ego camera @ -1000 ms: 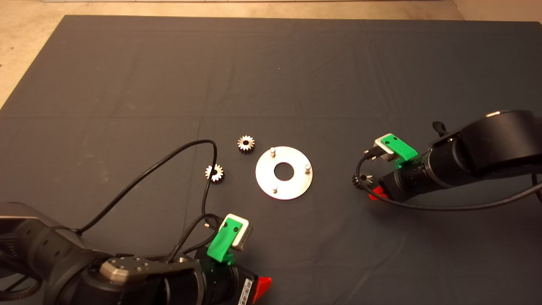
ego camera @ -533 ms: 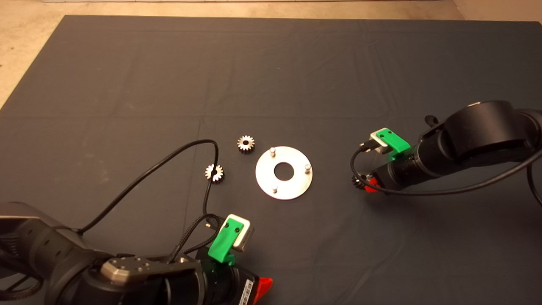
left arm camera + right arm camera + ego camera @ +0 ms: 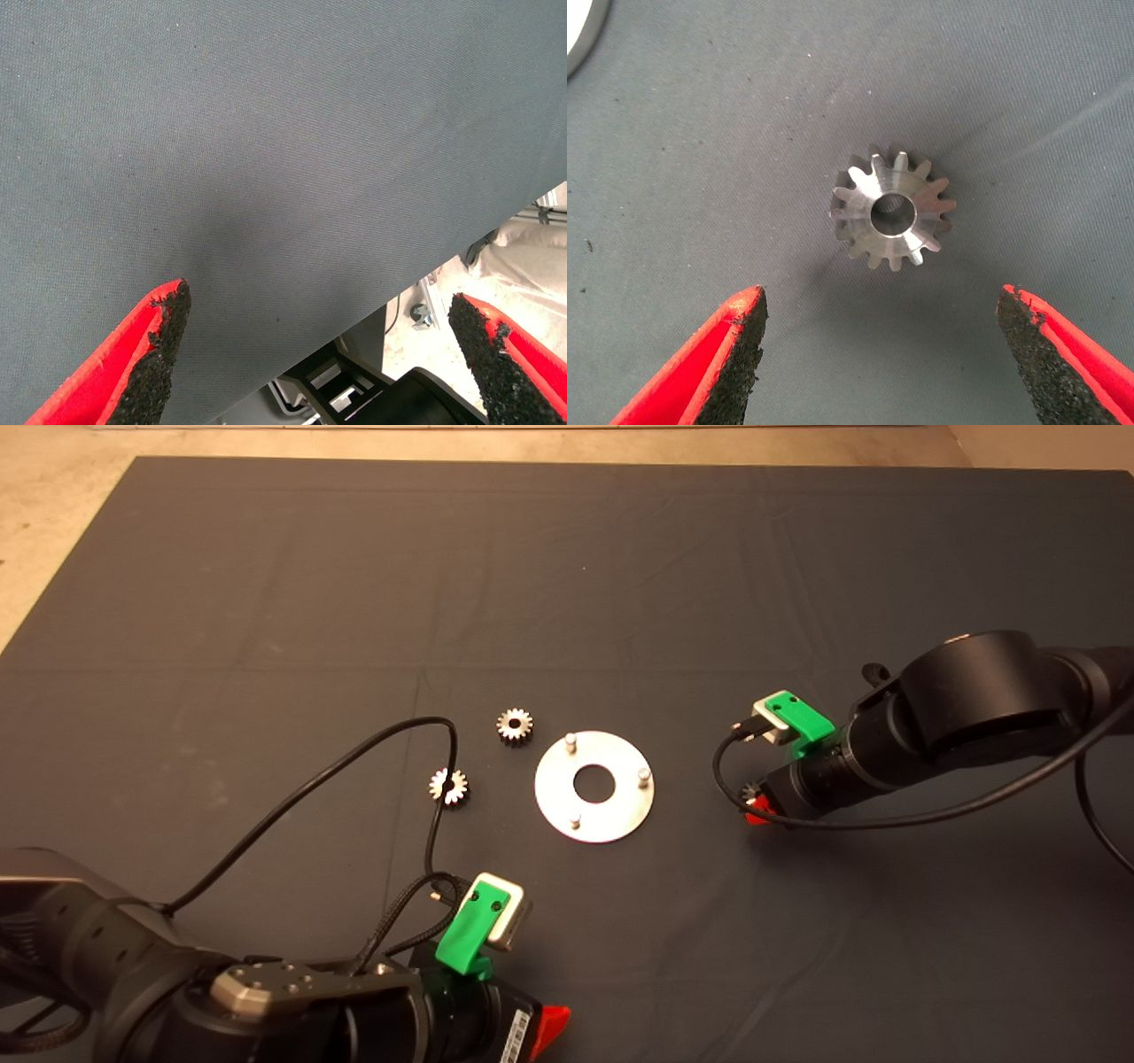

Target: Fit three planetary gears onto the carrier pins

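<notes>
Mat (image 3: 354, 584): I see a dark grey cloth covering the table, creased in places, with pale floor beyond its far edge
Disc (image 3: 620, 815): I log one flat shiny steel round with a large centre hole, lying near the middle of the mat
Pins (image 3: 571, 739): I count three short pegs upright on the disc, evenly spaced; all three are bare
Gear one (image 3: 514, 726): lying flat on the mat just beside the disc, on its far left side, close to one pin
Gear two (image 3: 449, 786): on the mat left of the disc, a little further off, with a black cable (image 3: 310, 788) crossing in front of it
Gear three (image 3: 892, 211): flat on the mat, bore facing up, well to the right of the disc; in my head view it is mostly hidden under the right arm
Right gripper (image 3: 881, 341): I have it low over gear three, red fingers (image 3: 731, 354) spread wide, one on each side of the gear and not touching it
Left gripper (image 3: 323, 341): I have it parked at the lower left edge of the mat, fingers apart and holding nothing, over bare cloth near the mat's edge
</notes>
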